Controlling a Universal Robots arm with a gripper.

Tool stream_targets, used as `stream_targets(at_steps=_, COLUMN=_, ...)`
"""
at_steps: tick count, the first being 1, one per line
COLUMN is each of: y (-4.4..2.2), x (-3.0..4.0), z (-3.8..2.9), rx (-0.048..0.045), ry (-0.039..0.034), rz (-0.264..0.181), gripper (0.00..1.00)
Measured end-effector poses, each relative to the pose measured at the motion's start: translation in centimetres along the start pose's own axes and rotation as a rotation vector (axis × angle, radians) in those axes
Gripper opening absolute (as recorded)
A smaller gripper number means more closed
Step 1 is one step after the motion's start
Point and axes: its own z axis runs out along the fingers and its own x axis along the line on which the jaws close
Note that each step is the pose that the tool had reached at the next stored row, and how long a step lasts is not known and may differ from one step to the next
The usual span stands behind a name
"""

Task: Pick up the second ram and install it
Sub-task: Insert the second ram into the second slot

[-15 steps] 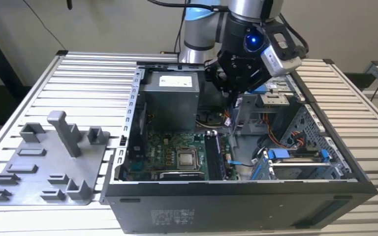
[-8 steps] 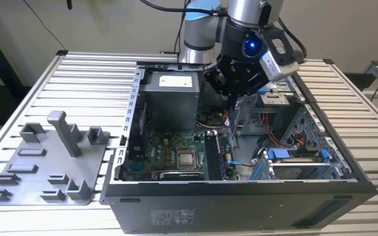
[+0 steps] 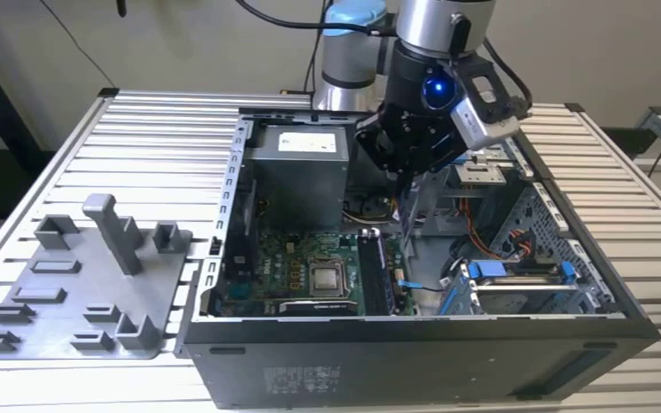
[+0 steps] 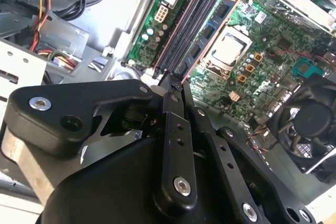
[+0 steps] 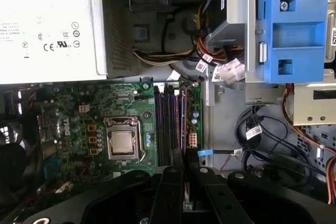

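Note:
My gripper (image 3: 404,179) hangs inside the open computer case (image 3: 227,215), above the motherboard's memory slots (image 5: 169,124). Its fingers are pressed together on a thin board seen edge-on, the second ram (image 5: 185,196); a narrow blue-green strip of it shows between the finger links. In the exterior view the second ram (image 3: 404,211) hangs as a slim vertical sliver under the fingers. In both wrist views the fingertips (image 4: 174,85) point at the near end of the dark slots (image 4: 184,30). Another memory stick (image 3: 371,268) stands seated in a slot beside the processor socket (image 3: 328,277).
The power supply (image 3: 296,163) fills the case's back left. Blue drive-bay clips (image 5: 291,24) and cable bundles (image 5: 210,64) crowd the exterior view's right side. A grey plastic fixture with an upright post (image 3: 113,231) lies on the slatted table (image 3: 640,215) at the left.

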Motion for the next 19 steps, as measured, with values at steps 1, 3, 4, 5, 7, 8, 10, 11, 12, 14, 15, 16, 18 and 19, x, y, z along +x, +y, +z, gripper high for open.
stream_targets(at_steps=1, y=0.00, x=0.00, z=0.11, rx=0.0000, ry=0.0000, rz=0.000, gripper=0.14)
stream_targets(at_steps=3, y=0.01, x=0.00, z=0.33, rx=0.0000, ry=0.0000, rz=0.000, gripper=0.14)
stream_targets(at_steps=4, y=0.01, x=0.00, z=0.44, rx=0.0001, ry=0.0000, rz=0.000, gripper=0.14)
stream_targets(at_steps=5, y=0.02, x=0.00, z=0.57, rx=0.0001, ry=0.0000, rz=0.000, gripper=0.14)
stream_targets(at_steps=7, y=0.03, x=0.01, z=0.81, rx=0.0000, ry=0.0000, rz=0.000, gripper=0.14)
stream_targets(at_steps=8, y=0.04, x=0.01, z=0.92, rx=-0.0001, ry=0.0000, rz=0.000, gripper=0.14)
stream_targets(at_steps=10, y=0.04, x=0.01, z=1.14, rx=0.0000, ry=0.0000, rz=0.000, gripper=0.14)
stream_targets(at_steps=11, y=0.05, x=0.01, z=1.24, rx=0.0000, ry=0.0000, rz=0.000, gripper=0.14)
stream_targets(at_steps=12, y=0.05, x=0.01, z=1.35, rx=0.0000, ry=0.0000, rz=0.000, gripper=0.14)
stream_targets(at_steps=14, y=0.06, x=0.02, z=1.54, rx=0.0000, ry=0.0000, rz=0.000, gripper=0.14)
stream_targets(at_steps=15, y=0.06, x=0.02, z=1.65, rx=0.0000, ry=0.0000, rz=0.000, gripper=0.14)
stream_targets(at_steps=16, y=0.06, x=0.02, z=1.75, rx=0.0000, ry=0.0000, rz=0.000, gripper=0.14)
stream_targets(at_steps=18, y=0.07, x=0.02, z=1.94, rx=0.0001, ry=0.0000, rz=0.000, gripper=0.14)
stream_targets(at_steps=19, y=0.07, x=0.02, z=2.03, rx=0.0000, ry=0.0000, rz=0.000, gripper=0.14)
